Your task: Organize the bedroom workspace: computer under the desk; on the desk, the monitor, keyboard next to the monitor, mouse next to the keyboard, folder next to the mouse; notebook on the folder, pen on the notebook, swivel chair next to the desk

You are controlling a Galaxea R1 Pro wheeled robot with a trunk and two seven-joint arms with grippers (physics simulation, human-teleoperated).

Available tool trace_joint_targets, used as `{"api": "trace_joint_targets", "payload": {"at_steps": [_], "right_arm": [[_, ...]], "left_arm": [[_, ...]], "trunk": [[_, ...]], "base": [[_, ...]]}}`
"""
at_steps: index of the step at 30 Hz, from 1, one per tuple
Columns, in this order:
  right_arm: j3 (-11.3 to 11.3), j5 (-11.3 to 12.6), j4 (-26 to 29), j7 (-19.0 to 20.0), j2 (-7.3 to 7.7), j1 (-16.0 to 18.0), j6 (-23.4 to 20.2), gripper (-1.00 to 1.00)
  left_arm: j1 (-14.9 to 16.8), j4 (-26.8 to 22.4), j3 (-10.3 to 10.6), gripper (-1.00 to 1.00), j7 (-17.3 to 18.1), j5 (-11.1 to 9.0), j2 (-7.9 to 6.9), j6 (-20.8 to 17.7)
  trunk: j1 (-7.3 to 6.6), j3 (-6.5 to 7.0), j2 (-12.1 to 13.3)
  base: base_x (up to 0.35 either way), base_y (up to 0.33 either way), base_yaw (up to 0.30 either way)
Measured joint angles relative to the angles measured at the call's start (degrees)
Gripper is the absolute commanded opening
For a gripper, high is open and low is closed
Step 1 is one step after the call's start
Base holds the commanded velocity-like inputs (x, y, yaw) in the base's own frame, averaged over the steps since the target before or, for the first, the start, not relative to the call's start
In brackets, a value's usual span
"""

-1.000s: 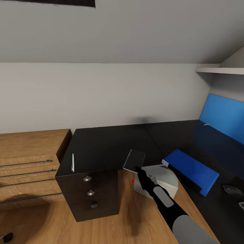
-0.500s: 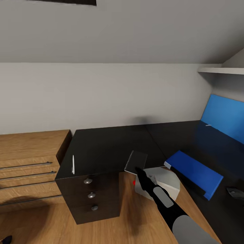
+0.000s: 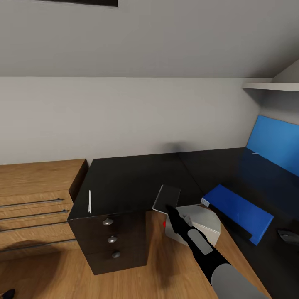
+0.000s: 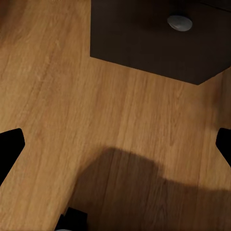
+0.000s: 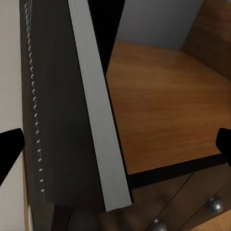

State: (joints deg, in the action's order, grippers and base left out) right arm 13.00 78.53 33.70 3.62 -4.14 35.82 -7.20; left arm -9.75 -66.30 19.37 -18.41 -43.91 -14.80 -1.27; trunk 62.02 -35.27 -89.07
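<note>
At the far left stands a light wooden drawer cabinet, and just beside it the glossy black tabletop begins, with its dark three-drawer unit under the near corner. The white pen lies on that corner, close to the edge above the drawers. My left gripper hangs over bare wood floor, its fingers spread wide, with one drawer knob in its wrist view. Further right, my right arm reaches forward and up from the lower edge of the head view, and my right gripper is open wide over the notebook, which lies at the front edge of the tabletop. Below it on the floor sits the grey computer with its red light. To its right the blue folder lies flat on the tabletop, and the mouse rests at the far right edge.
</note>
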Motion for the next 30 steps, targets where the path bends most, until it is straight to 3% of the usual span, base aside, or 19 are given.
{"api": "trace_joint_targets", "payload": {"at_steps": [30], "right_arm": [[1.95, -0.08, 0.27, 1.65, 0.05, -0.53, 0.09, 1.00]], "left_arm": [[0.00, 0.09, 0.02, 1.00, 0.00, 0.00, 0.00, 0.00]], "trunk": [[0.00, 0.00, 0.00]], "base": [[0.000, 0.000, 0.000]]}}
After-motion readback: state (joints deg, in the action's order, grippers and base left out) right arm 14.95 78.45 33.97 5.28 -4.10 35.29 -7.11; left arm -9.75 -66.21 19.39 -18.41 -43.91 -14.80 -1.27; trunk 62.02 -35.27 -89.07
